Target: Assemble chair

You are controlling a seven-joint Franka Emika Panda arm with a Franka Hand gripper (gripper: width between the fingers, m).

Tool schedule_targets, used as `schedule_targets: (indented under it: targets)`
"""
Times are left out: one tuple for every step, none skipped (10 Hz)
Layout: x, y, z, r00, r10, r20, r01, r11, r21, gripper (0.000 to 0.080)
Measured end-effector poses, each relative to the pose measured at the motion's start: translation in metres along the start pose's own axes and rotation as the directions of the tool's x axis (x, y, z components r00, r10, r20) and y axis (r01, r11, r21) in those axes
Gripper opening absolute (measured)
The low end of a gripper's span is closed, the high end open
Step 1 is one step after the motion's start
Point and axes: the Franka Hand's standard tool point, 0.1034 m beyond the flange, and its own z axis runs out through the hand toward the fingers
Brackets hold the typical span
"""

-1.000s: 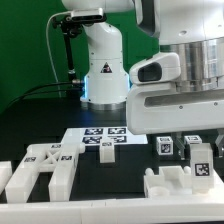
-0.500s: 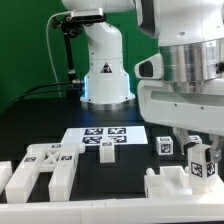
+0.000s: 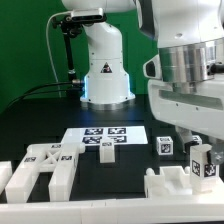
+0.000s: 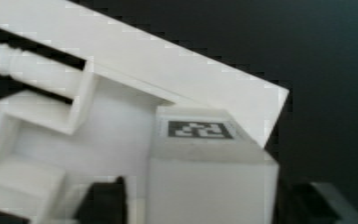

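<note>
Your gripper (image 4: 211, 205) has its jaws spread on either side of a chunky white plastic block (image 3: 203, 163), with a dark gap showing on one side. The smooth, square-cornered block stands upright, long axis vertical, its black-and-white tag facing the exterior camera. It sits near the black table's (image 3: 30, 130) edge at the exterior view's right, right beside a notched white piece (image 3: 165, 186).

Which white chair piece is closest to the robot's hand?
The tagged block at the exterior view's far right, directly below the gripper. The small block and the slotted frame sit farther left.
</note>
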Motion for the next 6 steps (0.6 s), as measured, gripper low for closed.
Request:
schedule_targets:
  targets:
    - [0.001,-0.002,0.002,0.974,-0.227,-0.011,0.228,0.974,0.01,0.0504]
    - [-0.006,-0.004,0.003,0.922,-0.388,-0.006,0.388,0.922,0.009,0.0618]
    - [-0.017,-0.007,0.003,0.904,-0.427,-0.005,0.427,0.904,0.003,0.064]
    - [-0.017,-0.007,0.004,0.857,-0.515,-0.005,0.515,0.857,0.003,0.064]
    - [-0.015,-0.006,0.004,0.813,-0.582,-0.005,0.582,0.813,0.001,0.0648]
    - [-0.014,-0.006,0.004,0.738,-0.675,-0.007,0.675,0.738,-0.005,0.0648]
